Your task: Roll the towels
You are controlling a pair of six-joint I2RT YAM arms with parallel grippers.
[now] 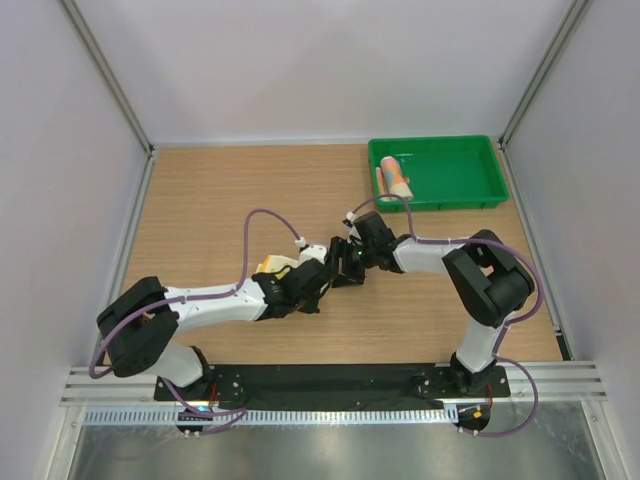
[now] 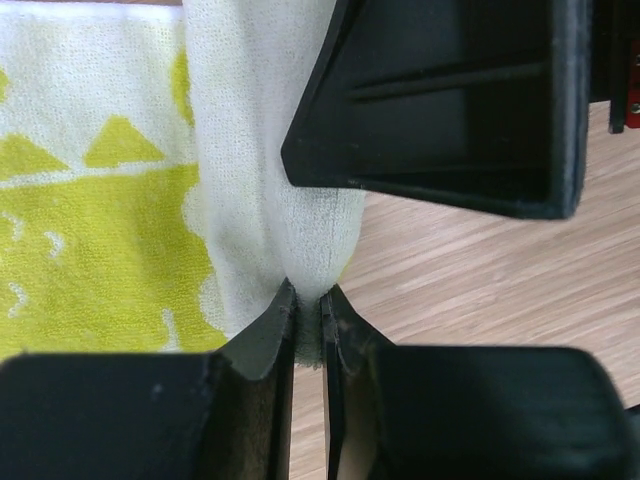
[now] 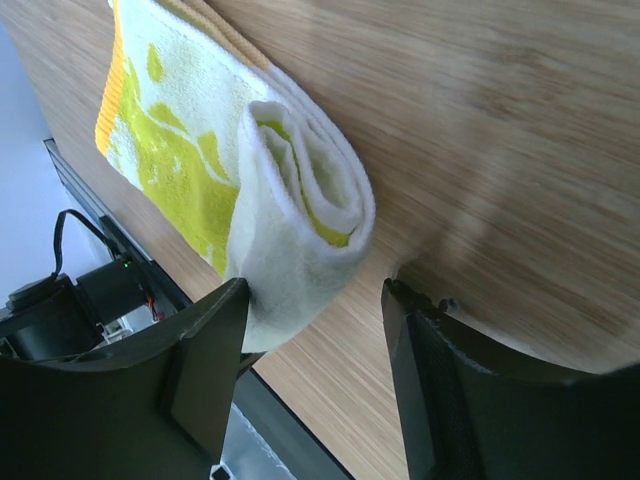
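Observation:
The yellow towel (image 3: 190, 150) with a white-green pattern lies on the wooden table, partly rolled from one end; the spiral roll (image 3: 320, 200) shows in the right wrist view. My left gripper (image 2: 308, 300) is shut on the white rolled edge of this towel (image 2: 270, 180). My right gripper (image 3: 315, 300) is open, its jaws astride the roll's end, the left finger touching it. In the top view both grippers meet at mid-table, left gripper (image 1: 318, 278), right gripper (image 1: 345, 262), and hide most of the yellow towel (image 1: 270, 265). The orange and white towel (image 1: 397, 178), a short roll with its orange-pink side showing, lies in the green tray.
The green tray (image 1: 450, 175) stands at the back right of the table. Grey walls enclose the table on three sides. The arms' black base rail (image 1: 330, 385) runs along the near edge.

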